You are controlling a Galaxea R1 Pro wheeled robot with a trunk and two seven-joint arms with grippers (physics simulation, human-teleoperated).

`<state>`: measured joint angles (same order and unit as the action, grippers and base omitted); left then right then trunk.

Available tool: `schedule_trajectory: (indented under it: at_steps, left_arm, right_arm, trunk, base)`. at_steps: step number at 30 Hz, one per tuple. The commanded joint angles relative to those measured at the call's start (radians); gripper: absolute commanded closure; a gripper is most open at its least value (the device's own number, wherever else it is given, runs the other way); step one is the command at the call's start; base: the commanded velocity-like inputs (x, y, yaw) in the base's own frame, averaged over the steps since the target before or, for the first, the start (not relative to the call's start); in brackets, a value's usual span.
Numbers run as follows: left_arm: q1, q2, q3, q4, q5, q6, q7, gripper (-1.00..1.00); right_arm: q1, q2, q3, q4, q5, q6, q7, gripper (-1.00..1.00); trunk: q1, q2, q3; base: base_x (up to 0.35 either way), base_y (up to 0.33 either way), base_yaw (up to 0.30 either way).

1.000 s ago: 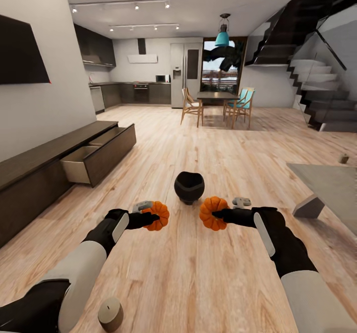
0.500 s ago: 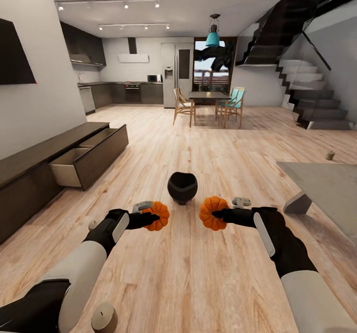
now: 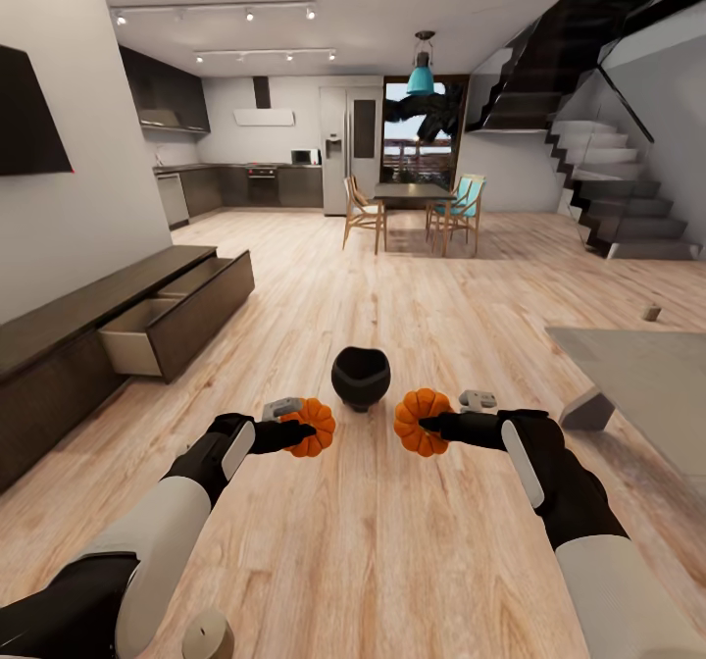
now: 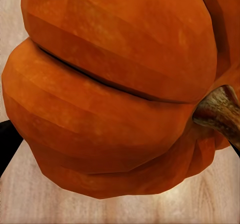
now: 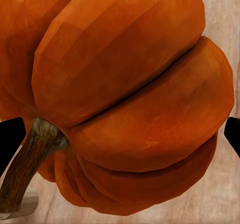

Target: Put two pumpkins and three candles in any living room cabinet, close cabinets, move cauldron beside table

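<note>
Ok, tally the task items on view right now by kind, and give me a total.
Pumpkins: 2, one in the left gripper, one in the right gripper
Candles: 2, near floor, far floor
Cauldron: 1
Total: 5

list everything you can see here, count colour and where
pumpkins: 2, orange, one held in the left gripper, one in the right gripper
cauldron: 1, black, on the floor just beyond the pumpkins
candles: 2 seen, tan, one on the floor at the near left, one far right past the table
cabinet: 1, dark brown, along the left wall, one drawer pulled open, pale inside
table: 1, grey top on grey legs, at the right
dining table: 1, dark, far back, with wooden chairs
fridge: 1, pale, in the kitchen at the back
staircase: 1, dark, far right
grippers: 2, black, left and right, jaws shut on the pumpkins
</note>
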<state>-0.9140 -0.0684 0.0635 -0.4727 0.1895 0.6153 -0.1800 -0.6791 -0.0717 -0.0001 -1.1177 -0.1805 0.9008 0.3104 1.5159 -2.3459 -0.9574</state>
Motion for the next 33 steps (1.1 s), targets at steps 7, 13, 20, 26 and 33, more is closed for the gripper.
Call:
schedule_trajectory:
  at_steps: [7, 13, 20, 26, 33]
  left_arm:
    - [0.0, -0.001, 0.005, -0.001, -0.005, 0.006, 0.002, 1.0]
    - [0.0, -0.001, 0.006, -0.001, -0.005, 0.006, 0.002, 1.0]
    - [0.0, -0.001, 0.005, -0.001, -0.005, 0.006, 0.005, 1.0]
    - [0.0, -0.001, 0.005, -0.001, -0.005, 0.006, 0.005, 1.0]
    - [0.0, -0.001, 0.006, -0.001, -0.005, 0.006, 0.004, 1.0]
  right_arm:
    - [0.0, 0.0, 0.0, -0.001, -0.004, 0.005, 0.0, 1.0]
    - [0.0, 0.0, 0.0, -0.001, -0.004, 0.004, 0.001, 1.0]
    - [0.0, 0.0, 0.0, -0.001, -0.004, 0.004, 0.001, 1.0]
    - [0.0, 0.0, 0.0, -0.001, -0.005, 0.004, 0.003, 1.0]
    - [0.0, 0.0, 0.0, -0.001, -0.005, 0.004, 0.004, 1.0]
  trunk:
    - [-0.027, 0.049, 0.021]
    - [-0.05, 0.091, 0.041]
    - [-0.077, 0.14, 0.072]
    - [-0.1, 0.182, 0.099]
    - [-0.127, 0.231, 0.129]
  base:
    - [0.0, 0.0, 0.0]
    - [0.0, 0.0, 0.0]
    - [0.0, 0.0, 0.0]
    - [0.0, 0.0, 0.0]
    - [0.0, 0.0, 0.0]
